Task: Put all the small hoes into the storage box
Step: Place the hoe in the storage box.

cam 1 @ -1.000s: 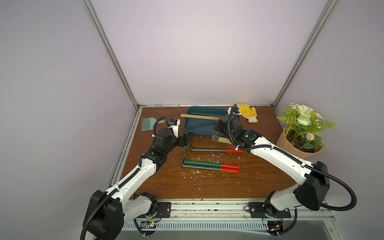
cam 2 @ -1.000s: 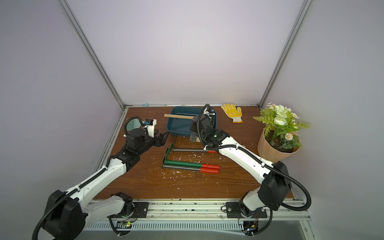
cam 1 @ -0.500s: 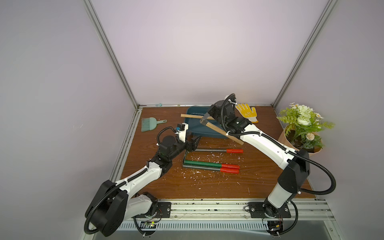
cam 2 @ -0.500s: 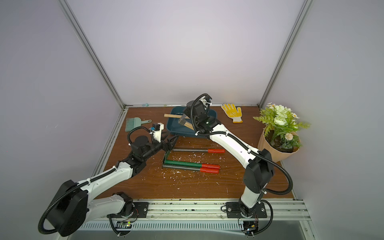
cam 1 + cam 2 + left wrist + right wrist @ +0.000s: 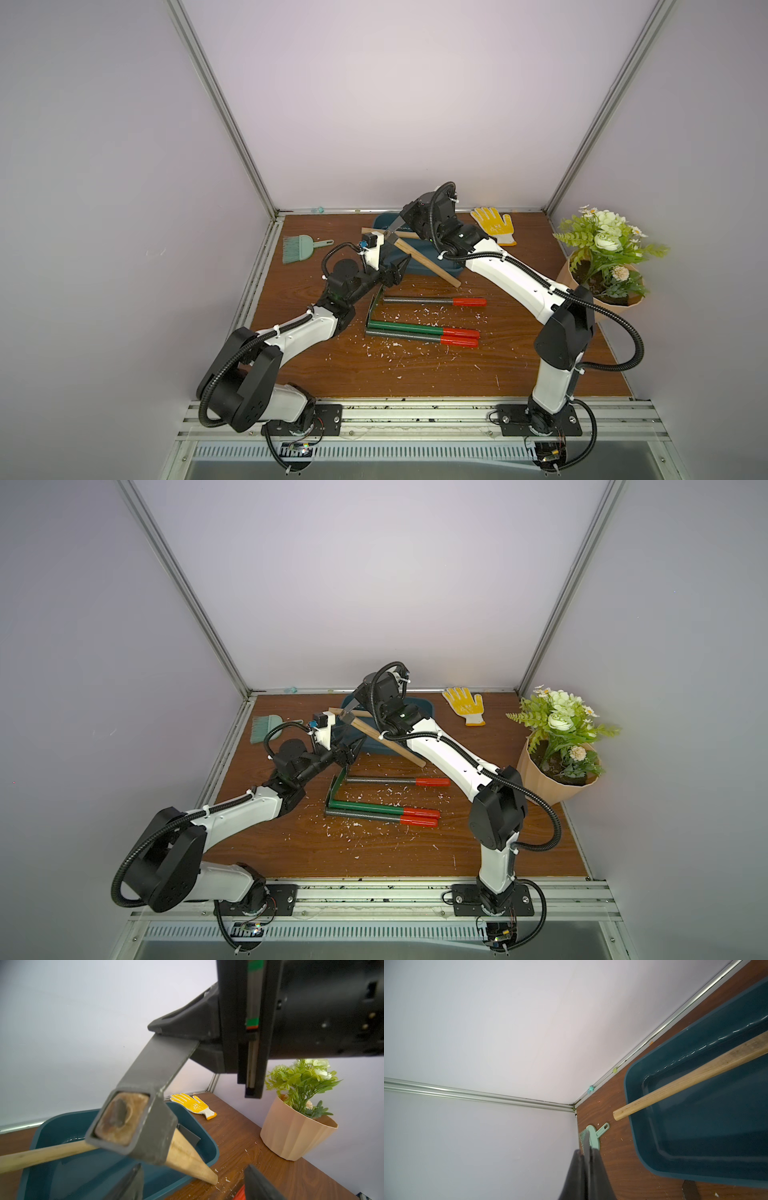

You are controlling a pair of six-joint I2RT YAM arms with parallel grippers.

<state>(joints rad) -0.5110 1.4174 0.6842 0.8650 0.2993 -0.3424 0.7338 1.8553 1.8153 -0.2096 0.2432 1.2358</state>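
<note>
Right gripper [image 5: 397,225] is clamped shut on the flat metal blade of the small hoe [image 5: 424,262], at the far left end of the storage box [image 5: 68,1120].
- Hoe is off the table [image 5: 415,374]. Its head is up at the gripper, and the wooden handle slants down across the box and over its near rim.
- Handle tip sits just outside the box, by the wood chips; can't tell if it touches the table.
- Left gripper [image 5: 397,270]: fingers spread, nothing between them, well above the box's near left corner, just under the hoe head.
- Another wooden-handled tool [image 5: 675,1088] lies in the box, handle end poking out past the left rim.
- Red-handled tools [image 5: 419,332] lie on the table in front of the box. Yellow glove [image 5: 494,226] to the right of the box, potted plant [image 5: 602,266] beyond it, green brush [image 5: 299,248] far left.
</note>
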